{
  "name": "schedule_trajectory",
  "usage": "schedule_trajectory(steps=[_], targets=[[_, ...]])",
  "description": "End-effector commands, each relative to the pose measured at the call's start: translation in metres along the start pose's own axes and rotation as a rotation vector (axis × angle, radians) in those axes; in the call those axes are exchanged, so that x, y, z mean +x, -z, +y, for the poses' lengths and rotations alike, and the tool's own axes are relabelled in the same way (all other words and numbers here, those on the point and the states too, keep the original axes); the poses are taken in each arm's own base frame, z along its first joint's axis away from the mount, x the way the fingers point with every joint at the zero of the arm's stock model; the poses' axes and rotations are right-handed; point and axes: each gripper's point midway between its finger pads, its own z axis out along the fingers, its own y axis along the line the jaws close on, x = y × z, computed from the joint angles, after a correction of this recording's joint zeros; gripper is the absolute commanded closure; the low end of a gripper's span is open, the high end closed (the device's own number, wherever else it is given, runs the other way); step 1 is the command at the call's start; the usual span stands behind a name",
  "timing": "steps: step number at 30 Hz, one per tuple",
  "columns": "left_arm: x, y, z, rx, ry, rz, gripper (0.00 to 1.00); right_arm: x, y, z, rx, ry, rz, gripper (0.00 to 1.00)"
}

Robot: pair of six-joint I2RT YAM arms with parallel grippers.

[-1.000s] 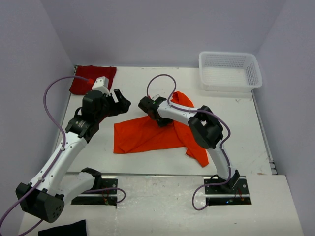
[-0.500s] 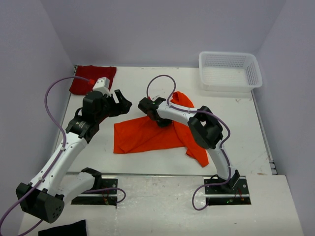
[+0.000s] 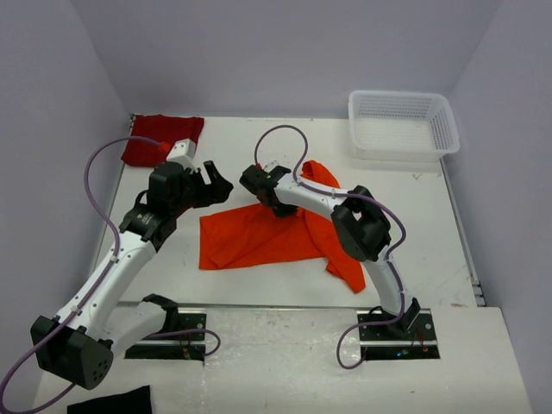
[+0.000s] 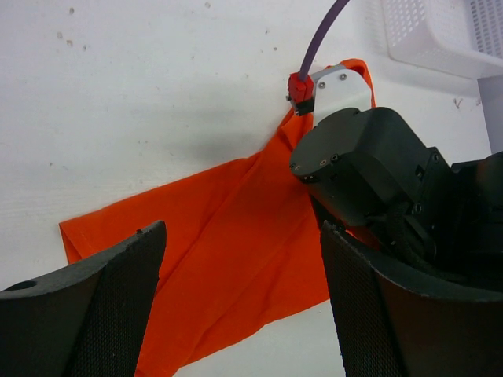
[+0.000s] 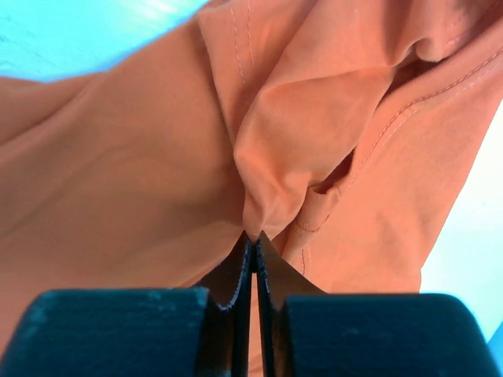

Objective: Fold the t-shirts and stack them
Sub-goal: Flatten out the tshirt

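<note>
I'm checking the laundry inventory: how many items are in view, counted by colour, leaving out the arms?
orange t-shirt: 1
dark red t-shirt: 1
black cloth: 1
white basket: 1
Total: 4

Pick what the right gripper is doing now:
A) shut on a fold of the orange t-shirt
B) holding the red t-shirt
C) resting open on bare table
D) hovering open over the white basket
A: the right wrist view shows the right gripper closed tight on a pinched ridge of the orange t-shirt.
</note>
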Motion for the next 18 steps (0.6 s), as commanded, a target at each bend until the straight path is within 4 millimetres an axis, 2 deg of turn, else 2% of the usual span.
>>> schedule_trajectory(steps=[1, 6, 9, 10, 18], targets=[[-0.003, -0.002, -0.003, 0.025, -0.021, -0.018, 0.2, -0.02, 0.016, -0.009, -0.001, -0.034, -0.054, 1.0], [0.005, -0.006, 0.008, -0.021, -0.024, 0.0, 0.2, -0.022, 0.019, -0.012, 0.0, -0.038, -0.056, 1.0], [0.017, -0.007, 0.023, -0.085, -0.019, 0.04, 0.2, -0.024, 0.027, -0.018, 0.0, -0.058, -0.073, 1.0], [0.022, -0.006, 0.034, -0.14, -0.016, 0.049, 0.2, -0.023, 0.027, -0.02, -0.003, -0.063, -0.074, 1.0], [0.083, -0.007, 0.065, -0.269, 0.112, 0.199, 0.25, -0.034, 0.057, -0.043, -0.051, -0.167, -0.154, 1.0]])
